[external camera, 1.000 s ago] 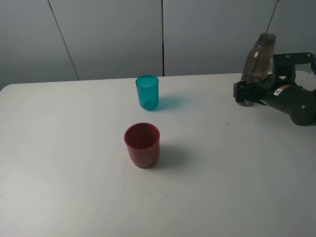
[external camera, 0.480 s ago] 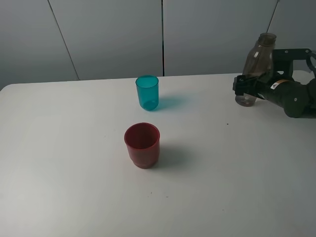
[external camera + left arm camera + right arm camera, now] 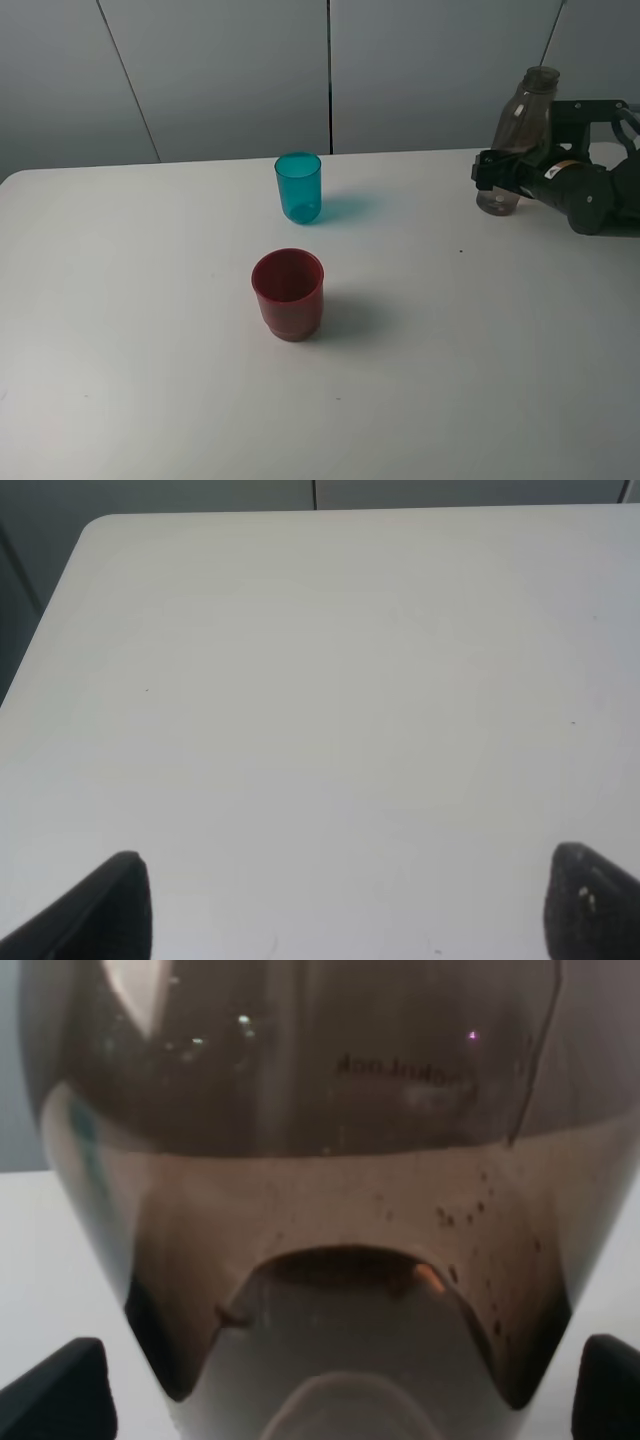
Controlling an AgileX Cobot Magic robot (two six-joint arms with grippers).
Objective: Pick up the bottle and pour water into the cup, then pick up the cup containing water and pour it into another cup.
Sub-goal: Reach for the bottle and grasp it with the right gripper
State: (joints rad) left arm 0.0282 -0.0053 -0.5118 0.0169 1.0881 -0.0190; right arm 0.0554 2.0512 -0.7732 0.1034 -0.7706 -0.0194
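The smoky grey-brown bottle (image 3: pixel 520 130) stands upright at the table's far right. My right gripper (image 3: pixel 490 172) is open, with a jaw on each side of the bottle's lower body. In the right wrist view the bottle (image 3: pixel 320 1160) fills the frame, with the right gripper (image 3: pixel 340 1400) straddling it and one dark fingertip (image 3: pixel 60 1390) in each lower corner. The teal cup (image 3: pixel 298 187) stands upright at the back centre. The red cup (image 3: pixel 288 293) stands upright in front of it. Both are far left of the bottle. My left gripper (image 3: pixel 345 905) is open and empty over bare table, outside the exterior view.
The white table (image 3: pixel 150 350) ends at a grey panelled wall behind the cups. The bottle stands close to the table's back right edge. The left wrist view shows the table's rounded far corner (image 3: pixel 95 530).
My right gripper has shifted slightly back. The bottle and both cups have not moved.
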